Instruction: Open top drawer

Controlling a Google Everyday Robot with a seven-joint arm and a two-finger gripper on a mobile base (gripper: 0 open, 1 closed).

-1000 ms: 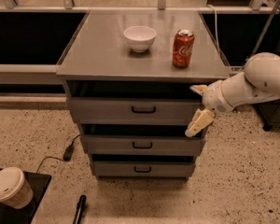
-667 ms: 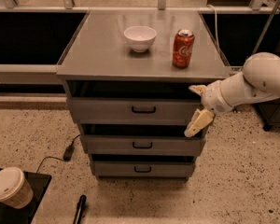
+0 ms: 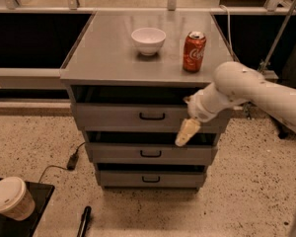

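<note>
Hanging right of centre, the pincer (image 3: pixel 185 133) points down-left at the right end of the top drawer (image 3: pixel 123 117); it is open; whether it touches the front cannot be told. The white arm (image 3: pixel 246 90) hides that drawer's right corner and runs off the right edge. The drawer's handle (image 3: pixel 152 116) sits mid-frame, apart from the pincer. Above, the surface (image 3: pixel 103 58) carries a bowl (image 3: pixel 148 39) and a red can (image 3: pixel 194 51). A lidded cup (image 3: pixel 9 197) is cut off at lower left.
</note>
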